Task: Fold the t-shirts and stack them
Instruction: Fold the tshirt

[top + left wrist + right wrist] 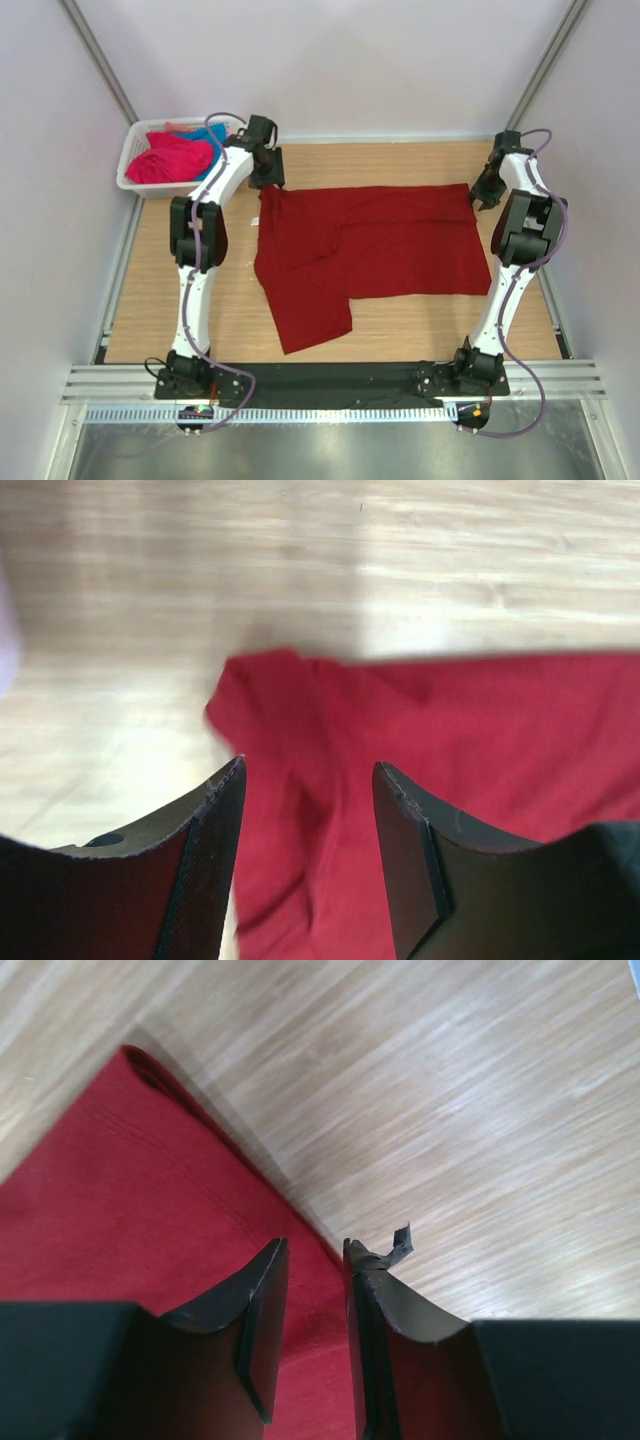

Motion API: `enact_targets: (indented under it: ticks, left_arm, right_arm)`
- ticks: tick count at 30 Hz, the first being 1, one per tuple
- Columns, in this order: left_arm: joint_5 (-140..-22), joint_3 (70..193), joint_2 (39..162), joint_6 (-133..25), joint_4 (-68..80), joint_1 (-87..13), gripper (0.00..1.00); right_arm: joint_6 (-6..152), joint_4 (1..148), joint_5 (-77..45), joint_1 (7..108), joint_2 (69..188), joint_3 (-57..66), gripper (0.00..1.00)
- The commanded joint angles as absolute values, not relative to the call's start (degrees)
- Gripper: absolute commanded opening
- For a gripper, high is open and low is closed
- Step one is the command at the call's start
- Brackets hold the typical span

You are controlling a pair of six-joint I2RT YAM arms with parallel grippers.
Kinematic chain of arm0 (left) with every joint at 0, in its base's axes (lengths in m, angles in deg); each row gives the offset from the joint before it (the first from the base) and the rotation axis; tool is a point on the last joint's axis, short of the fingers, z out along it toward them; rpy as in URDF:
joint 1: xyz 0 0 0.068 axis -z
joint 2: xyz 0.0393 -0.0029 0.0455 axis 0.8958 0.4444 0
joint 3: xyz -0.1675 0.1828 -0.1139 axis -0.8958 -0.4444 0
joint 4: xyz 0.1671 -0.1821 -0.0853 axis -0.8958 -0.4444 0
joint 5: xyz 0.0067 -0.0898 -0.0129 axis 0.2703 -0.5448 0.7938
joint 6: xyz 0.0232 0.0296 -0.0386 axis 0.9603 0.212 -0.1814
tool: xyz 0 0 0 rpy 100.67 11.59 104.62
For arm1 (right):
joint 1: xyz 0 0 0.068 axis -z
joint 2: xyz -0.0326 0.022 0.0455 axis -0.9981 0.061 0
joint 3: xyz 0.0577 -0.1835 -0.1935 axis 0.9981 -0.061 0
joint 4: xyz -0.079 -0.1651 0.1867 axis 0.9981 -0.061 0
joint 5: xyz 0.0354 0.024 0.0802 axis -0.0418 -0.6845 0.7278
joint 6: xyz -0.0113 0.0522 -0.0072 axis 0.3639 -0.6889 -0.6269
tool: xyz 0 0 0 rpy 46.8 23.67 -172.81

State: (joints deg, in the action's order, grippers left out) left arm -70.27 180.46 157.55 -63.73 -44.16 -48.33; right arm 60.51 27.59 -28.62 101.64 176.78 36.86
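Observation:
A dark red t-shirt [370,245] lies spread flat on the wooden table [420,320], with one part reaching toward the near edge at the lower left. My left gripper [268,180] hovers over its far left corner. In the left wrist view the left gripper [308,765] is open, and the red t-shirt [450,730] lies below the gap, untouched. My right gripper [480,196] is at the far right corner. The right gripper [315,1245] stands open by a narrow gap above the edge of the red t-shirt [120,1190], gripping nothing.
A white lattice basket [135,160] sits at the far left corner, holding a bright pink t-shirt [165,160] and a turquoise one [210,135]. White walls enclose the table on three sides. A black strip [330,385] with both arm bases runs along the near edge.

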Motion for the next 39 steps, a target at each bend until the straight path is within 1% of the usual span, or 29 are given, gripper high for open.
enact_targets:
  ticks: [1,2,7,11,12,14,15,17,18,21,23,24,25,27,28,31,39]
  left_arm:
    - [-70.89,188.16,162.21,-65.33,-42.46,-47.97,0.56]
    - [-70.8,189.5,163.37,-65.94,-42.73,-47.97,0.56]
    - [-66.51,194.43,167.5,-67.0,-44.04,-47.8,0.56]
    - [-64.47,195.22,168.74,-66.56,-44.14,-47.8,0.52]
    - [-64.38,195.4,168.74,-66.47,-43.96,-47.8,0.45]
    - [-64.47,195.66,168.65,-66.21,-43.96,-47.88,0.38]
    - [-64.56,196.01,168.39,-66.3,-44.05,-47.88,0.3]
    - [-64.38,196.1,168.04,-66.39,-43.79,-47.8,0.22]
    - [-64.12,196.02,167.77,-66.39,-43.61,-47.8,0.12]
    - [-64.03,196.1,167.33,-67.0,-43.26,-47.97,0.0]
    - [-64.82,196.28,167.07,-69.01,-42.99,-48.23,0.0]
    - [-65.43,196.1,166.81,-69.89,-42.82,-48.41,0.0]
    - [-65.87,195.23,166.2,-70.86,-42.47,-48.85,0.0]
    - [-67.27,194.17,165.49,-73.49,-41.15,-49.46,0.0]
    - [-67.72,193.13,164.88,-74.29,-40.8,-50.25,0.0]
    - [-70.36,192.32,164.26,-77.45,-39.13,-51.84,0.0]
    - [-67.37,193.12,163.73,-78.17,-42.55,-52.37,0.0]
  right_arm:
    - [60.11,30.11,-24.18,101.97,174.66,39.46,0.38]
    - [59.85,30.55,-22.34,101.88,175.01,39.73,0.38]
    - [60.02,32.49,-21.09,101.79,176.77,40.43,0.41]
    - [61.34,33.89,-20.92,101.79,179.66,41.39,0.43]
    - [61.69,34.07,-21.09,101.79,180.28,41.92,0.43]
    - [61.6,34.51,-21.62,101.79,182.04,43.5,0.44]
    - [61.43,35.47,-21.36,101.79,182.48,43.86,0.45]
    - [60.64,36.62,-20.57,101.79,183.27,44.3,0.45]
    - [60.29,37.14,-20.22,101.79,184.06,44.47,0.45]
    - [58.97,38.99,-19.69,101.79,185.29,44.91,0.45]
    - [58.01,40.05,-19.6,101.79,186.0,45.35,0.37]
    - [57.74,40.22,-19.6,101.79,186.35,45.7,0.31]
    - [57.47,40.31,-19.69,101.79,187.05,46.05,0.17]
    - [56.77,40.31,-20.03,101.79,187.58,46.85,0.04]
    - [56.51,40.23,-20.82,101.79,187.85,47.11,0.01]
    - [56.24,39.61,-22.41,101.88,188.11,47.37,0.01]
    - [55.71,39.26,-26.89,101.8,187.41,47.2,0.01]
